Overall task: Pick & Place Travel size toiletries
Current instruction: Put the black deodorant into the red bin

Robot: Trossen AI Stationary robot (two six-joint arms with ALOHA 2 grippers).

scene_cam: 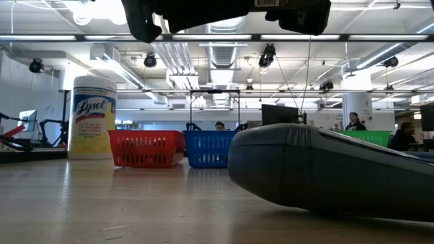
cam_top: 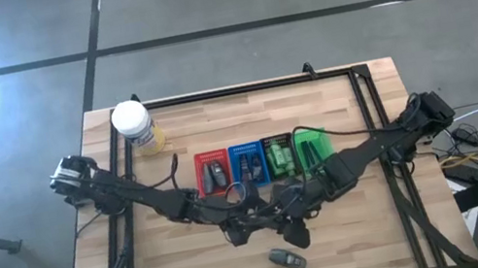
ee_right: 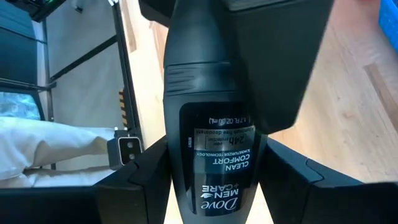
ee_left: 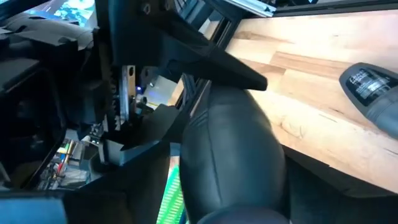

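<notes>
Handover of a grey bottle above the worktop, in front of the trays.

The right tool [ee_right: 214,186] is clamped on a Dove bottle [ee_right: 214,112], fingers on either side of its label end; the left tool [cam_top: 236,231] sits at the bottle's far end, its finger state not clear. To do this well, I judge, the right should hold firm until the left grips squarely, then release. Below them a second bottle [cam_top: 287,259] lies loose on the worktop [cam_top: 368,249]. Beyond the tools stand the red tray [cam_top: 213,171] and blue tray [cam_top: 246,164], already holding toiletries.
</notes>
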